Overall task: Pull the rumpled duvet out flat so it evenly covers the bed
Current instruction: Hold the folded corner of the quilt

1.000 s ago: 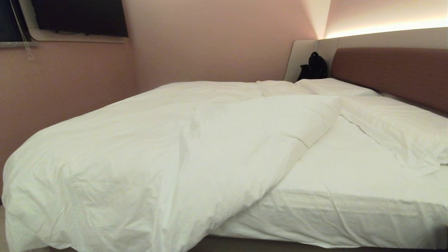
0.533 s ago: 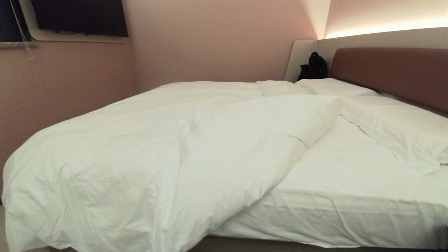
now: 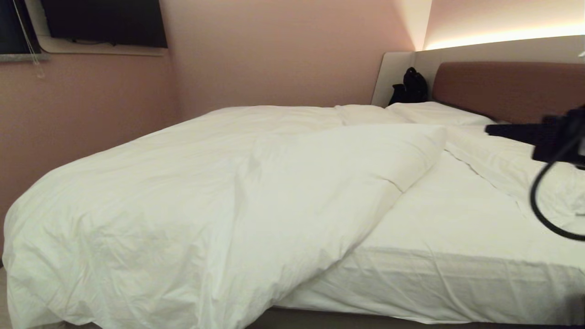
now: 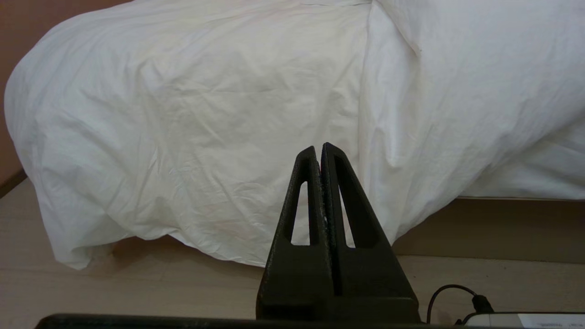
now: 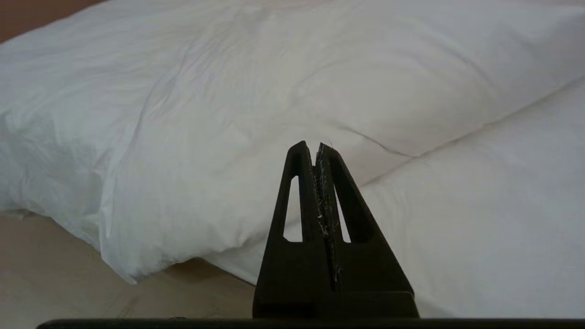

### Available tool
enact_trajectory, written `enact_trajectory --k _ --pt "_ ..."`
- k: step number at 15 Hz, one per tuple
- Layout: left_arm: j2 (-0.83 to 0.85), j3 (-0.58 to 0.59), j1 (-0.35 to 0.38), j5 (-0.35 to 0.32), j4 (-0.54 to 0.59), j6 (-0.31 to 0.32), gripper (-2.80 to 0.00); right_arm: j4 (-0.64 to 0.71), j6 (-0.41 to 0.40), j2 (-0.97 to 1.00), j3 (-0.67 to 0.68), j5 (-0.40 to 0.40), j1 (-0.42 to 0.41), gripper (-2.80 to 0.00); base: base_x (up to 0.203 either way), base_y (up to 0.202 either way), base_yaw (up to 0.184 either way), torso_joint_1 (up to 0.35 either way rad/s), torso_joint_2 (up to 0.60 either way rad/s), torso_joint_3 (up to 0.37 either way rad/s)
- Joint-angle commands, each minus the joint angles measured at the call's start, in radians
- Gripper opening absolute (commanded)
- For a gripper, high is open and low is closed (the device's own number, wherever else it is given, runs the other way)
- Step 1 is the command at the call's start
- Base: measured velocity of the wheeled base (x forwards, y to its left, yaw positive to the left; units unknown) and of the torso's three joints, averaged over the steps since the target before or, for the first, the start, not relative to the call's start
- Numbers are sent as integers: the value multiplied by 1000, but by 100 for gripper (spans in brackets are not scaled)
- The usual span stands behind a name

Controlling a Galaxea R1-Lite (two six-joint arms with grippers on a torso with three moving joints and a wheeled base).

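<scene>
White cotton fills the head view: the duvet [image 3: 192, 201] lies heaped over the left part of the bed [image 3: 457, 274], its upper corner folded back on a diagonal, so the mattress sheet [image 3: 448, 214] is bare on the right. It spills over the near left corner toward the floor. Two pillows [image 3: 507, 160] lie against the brownish-red headboard [image 3: 502, 89], and a black bag [image 3: 410, 87] stands in the corner by the grey surround panel [image 3: 395, 75]. Only this view shows the right arm from outside: the right gripper [image 3: 496, 130] reaches in from the right edge, blurred, above the near pillow, with a black cable [image 3: 539, 205] looping below it. It is well apart from the duvet's folded corner.

From the left wrist view, the left gripper [image 4: 320, 148] has its two fingers pressed together and grips nothing. It sits low, level with the bed's side, a part the head view hardly shows: the duvet's hanging corner [image 4: 183, 137] droops to the pale floor [image 4: 137, 288] just ahead of the fingertips, not touching them.

From the right wrist view, the right gripper's fingers [image 5: 299, 192] are likewise pressed together and empty, pointing across at the duvet's folded edge, with bare sheet beneath.
</scene>
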Motion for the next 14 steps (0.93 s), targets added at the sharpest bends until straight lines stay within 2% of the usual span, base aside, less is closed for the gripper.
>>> enact_trajectory --k 1,4,8,14 --pt "0 0 0 0 -1 0 -280 -7 9 316 -142 -22 53 -280 0 0 0 0 0 0" --pt "0 0 0 0 0 0 -280 -14 30 451 -210 -41 103 -280 0 0 0 0 0 0" --pt "0 0 0 0 -1 0 -280 -16 75 545 -286 -40 108 -280 0 0 0 0 0 0" --pt "0 0 0 0 0 0 -280 -18 69 680 -395 -40 131 -280 0 0 0 0 0 0"
